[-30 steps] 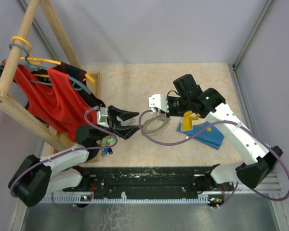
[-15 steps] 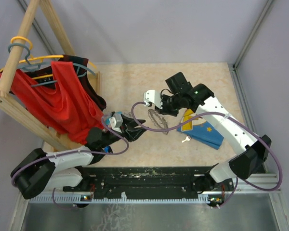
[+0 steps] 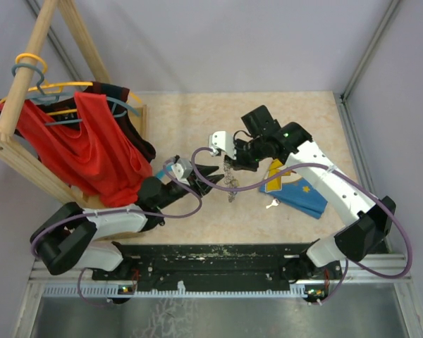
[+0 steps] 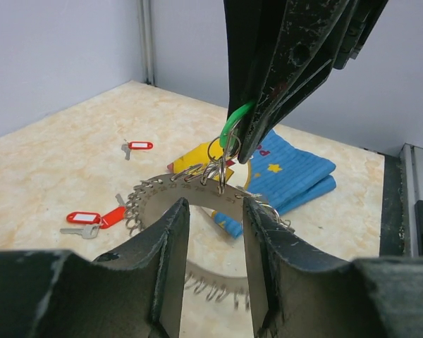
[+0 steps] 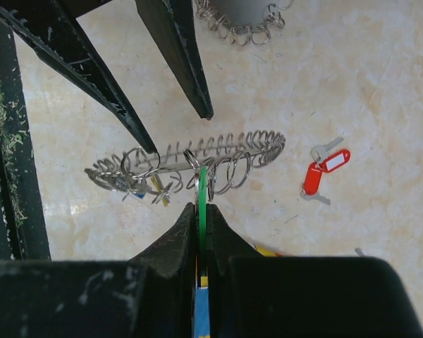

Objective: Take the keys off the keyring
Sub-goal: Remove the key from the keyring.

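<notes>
Going biggest first: got a pale stone-look table (image 3: 296, 120) under everything, grey walls around it. Wooden rack (image 3: 28, 63) off at the far left edge, red garment (image 3: 92, 148) hanging off it. Then a folded blue cloth (image 3: 303, 201) with yellow stars, lying flat right of centre.

Now the keyring (image 4: 196, 193): up off the table, about mid-table, tilted, grey band fringed all round with little silver loops. Hanging from a green key tag (image 5: 201, 186) hooked into a bunch of those loops, in front of the blue cloth in the left wrist view.

Right gripper (image 5: 201, 210): pinched tight on that green key tag from above, so carrying the whole ring in the air.

Left gripper (image 4: 213, 204): fingers plainly apart, not squeezing anything. Poking in at the ring from the opposite side, one tip right at the loops, the other just short of the band. Can't tell if actually touching.

Tiny stuff last, all loose on the table: a pair of red-tagged keys (image 4: 92, 217) lying together near the ring, a single red-tagged key (image 4: 137, 146) farther back and well apart from them, plus a small pale key (image 3: 271, 205) just beside the blue cloth's near edge in the top view. Tag colour on that last one too small to make out.
</notes>
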Available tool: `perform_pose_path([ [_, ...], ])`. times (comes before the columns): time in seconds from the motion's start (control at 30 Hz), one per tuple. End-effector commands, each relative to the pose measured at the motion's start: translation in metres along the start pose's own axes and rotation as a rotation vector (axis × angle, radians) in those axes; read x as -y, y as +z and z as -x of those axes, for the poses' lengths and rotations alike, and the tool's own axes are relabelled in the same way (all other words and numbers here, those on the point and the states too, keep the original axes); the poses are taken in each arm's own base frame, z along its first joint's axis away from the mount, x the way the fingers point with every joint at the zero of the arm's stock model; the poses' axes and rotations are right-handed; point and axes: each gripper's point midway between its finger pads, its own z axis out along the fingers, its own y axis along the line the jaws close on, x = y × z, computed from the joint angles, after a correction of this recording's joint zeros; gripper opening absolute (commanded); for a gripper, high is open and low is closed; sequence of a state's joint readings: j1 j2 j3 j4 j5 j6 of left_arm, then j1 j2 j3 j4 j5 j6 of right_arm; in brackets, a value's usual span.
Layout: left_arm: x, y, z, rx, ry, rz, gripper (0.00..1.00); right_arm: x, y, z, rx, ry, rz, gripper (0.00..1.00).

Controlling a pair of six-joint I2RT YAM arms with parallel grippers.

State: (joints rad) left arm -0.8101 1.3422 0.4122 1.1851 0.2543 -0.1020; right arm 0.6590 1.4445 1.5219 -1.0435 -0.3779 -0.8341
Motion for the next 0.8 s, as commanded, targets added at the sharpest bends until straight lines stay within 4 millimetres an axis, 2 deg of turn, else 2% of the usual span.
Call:
perform_pose_path([
  [0.0, 0.001, 0.011, 0.014, 0.037, 0.057, -0.024, 0.41, 0.003, -0.010, 0.029, 0.107, -0.038, -0.023, 0.00],
  [0.13, 0.003, 0.016, 0.013, 0.030, 0.063, -0.041, 0.39, 0.001, -0.010, 0.029, 0.111, -0.038, -0.017, 0.00],
  [0.3, 0.006, 0.022, 0.013, 0.028, 0.053, -0.068, 0.32, 0.001, -0.009, 0.028, 0.110, -0.037, -0.016, 0.00],
  [0.57, 0.005, 0.020, 0.004, -0.005, 0.041, -0.063, 0.26, 0.002, -0.010, 0.028, 0.108, -0.038, -0.024, 0.00],
  [0.77, 0.004, 0.019, 0.002, -0.014, 0.035, -0.062, 0.14, 0.002, -0.010, 0.028, 0.107, -0.039, -0.026, 0.00],
])
